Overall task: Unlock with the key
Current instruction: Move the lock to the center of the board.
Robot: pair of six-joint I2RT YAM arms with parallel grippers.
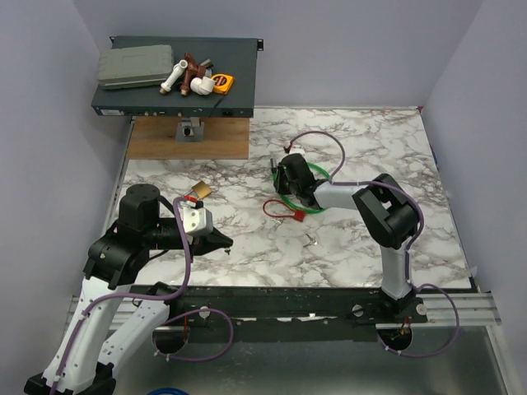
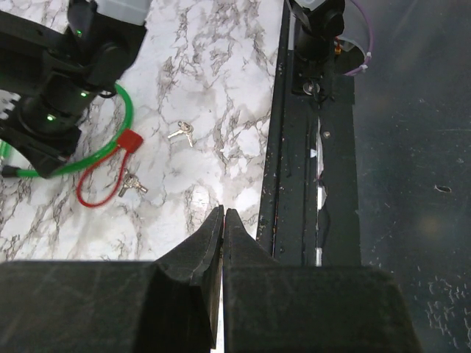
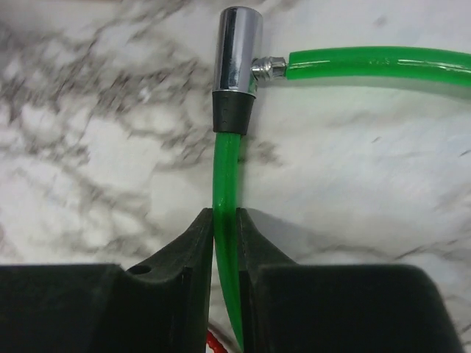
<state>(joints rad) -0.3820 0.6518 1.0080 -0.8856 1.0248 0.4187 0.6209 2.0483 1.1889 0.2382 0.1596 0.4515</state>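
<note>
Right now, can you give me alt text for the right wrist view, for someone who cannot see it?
The right gripper has its black jaws pinched on a thin green plastic-coated cable, which runs up into a black-collared chrome cylinder; a second green stretch leaves it rightward across the white-and-grey marble tabletop.

Tiny flat silvery-grey metal key [image 2: 181,133], loose and untouched

It lies flat on the white marble-patterned tabletop [image 2: 221,66], upper left of centre in the left wrist view; it looks like 2 keys joined, fanned apart.
</note>
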